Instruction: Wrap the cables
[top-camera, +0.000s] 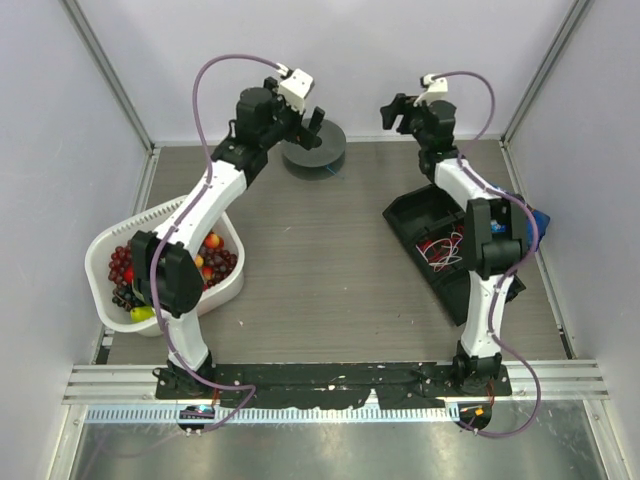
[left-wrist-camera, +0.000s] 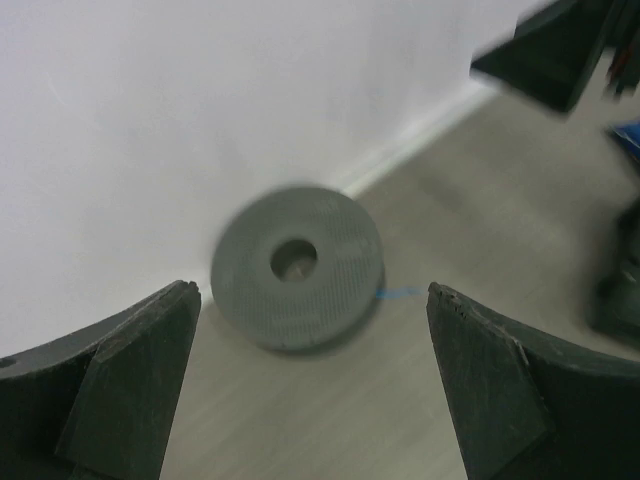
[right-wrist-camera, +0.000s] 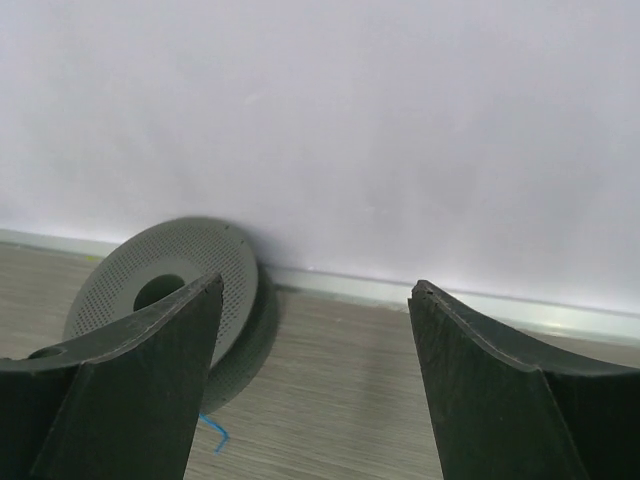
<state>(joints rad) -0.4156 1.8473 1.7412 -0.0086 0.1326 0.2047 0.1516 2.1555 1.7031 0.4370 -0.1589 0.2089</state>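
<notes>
On the left a white fruit basket (top-camera: 232, 288) sits clear of the work; the left gripper (top-camera: 308, 126) hangs open and empty near the grey spool (top-camera: 313, 152) by the back wall (right-wrist-camera: 320, 120). The cables (left-wrist-camera: 400, 293) show as a short blue tail at the spool's foot and red and white ones in the black tray — winding judged near done, next to leave that end and move away. The right gripper (top-camera: 392, 115) is open, holding nothing; only the close wall cramps approach, the black tray (top-camera: 405, 212) lying aside.
</notes>
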